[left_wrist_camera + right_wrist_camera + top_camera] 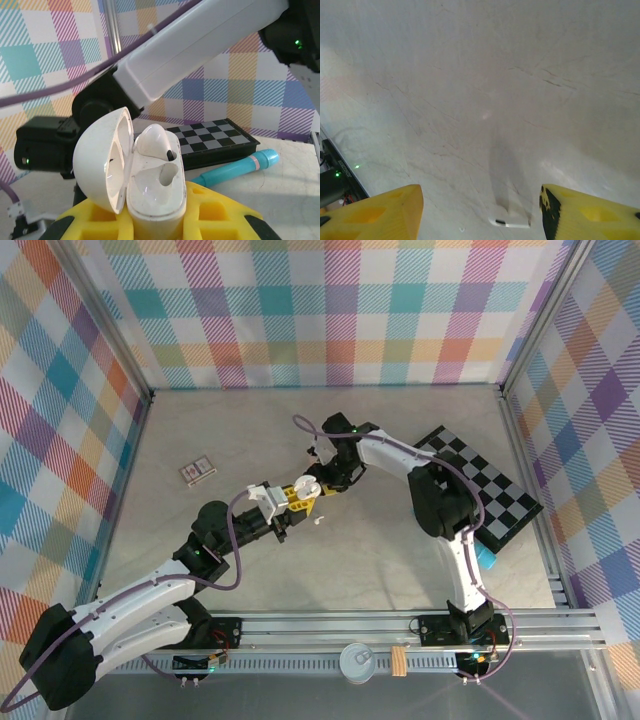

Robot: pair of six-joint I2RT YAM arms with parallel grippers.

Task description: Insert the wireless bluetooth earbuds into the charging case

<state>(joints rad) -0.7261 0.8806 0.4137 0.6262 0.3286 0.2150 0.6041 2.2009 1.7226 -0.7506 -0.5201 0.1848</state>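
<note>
Open charging case (156, 200) clamped in left pincer (155, 222), one earbud (152, 142) lodged in socket. Right pincer (481, 212) released above worktop (470, 75); second earbud (512, 223) laid beneath.

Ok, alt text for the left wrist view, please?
An open white charging case, held between the left yellow fingers, has one white earbud sitting partly in its far slot; the near slot is empty. Behind it, a checkered board and a teal tube lie on the table.
</note>
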